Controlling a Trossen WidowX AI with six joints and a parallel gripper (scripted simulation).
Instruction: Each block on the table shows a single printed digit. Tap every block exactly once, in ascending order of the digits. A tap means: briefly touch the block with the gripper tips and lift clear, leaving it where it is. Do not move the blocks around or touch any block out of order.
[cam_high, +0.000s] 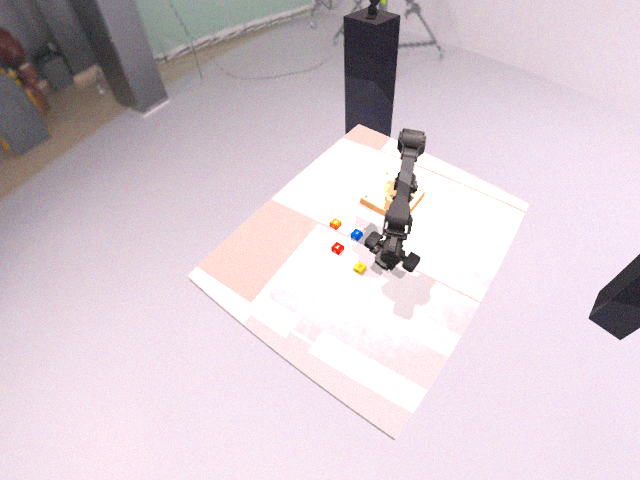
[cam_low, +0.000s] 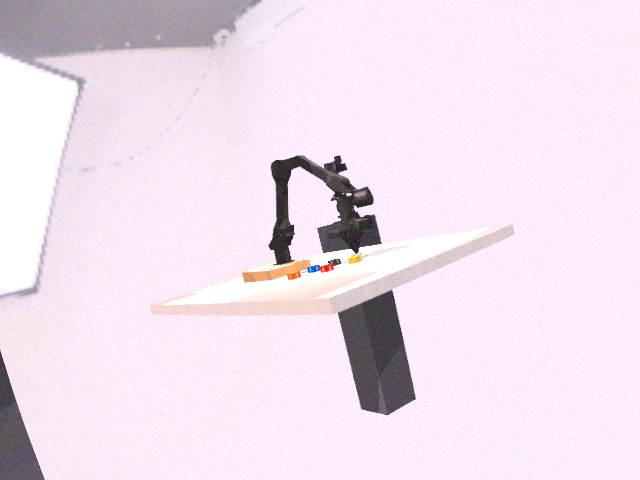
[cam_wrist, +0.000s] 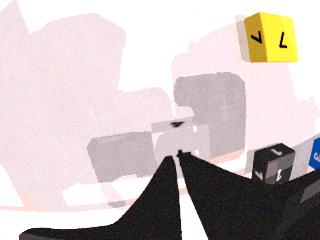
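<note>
Nearest the wrist camera, the gripper (cam_wrist: 179, 155) has its two dark fingers pressed almost tip to tip with nothing between them, hanging just above a white block (cam_wrist: 180, 135) on the table (cam_high: 361, 330). Just to the side stands a black block (cam_wrist: 272, 163), with the edge of a blue block (cam_wrist: 316, 154) beside it, and farther out a yellow block (cam_wrist: 270, 38) showing a 7. In the top view the red block (cam_high: 337, 248) and orange block (cam_high: 335, 223) lie farther off, well apart from the gripper.
</note>
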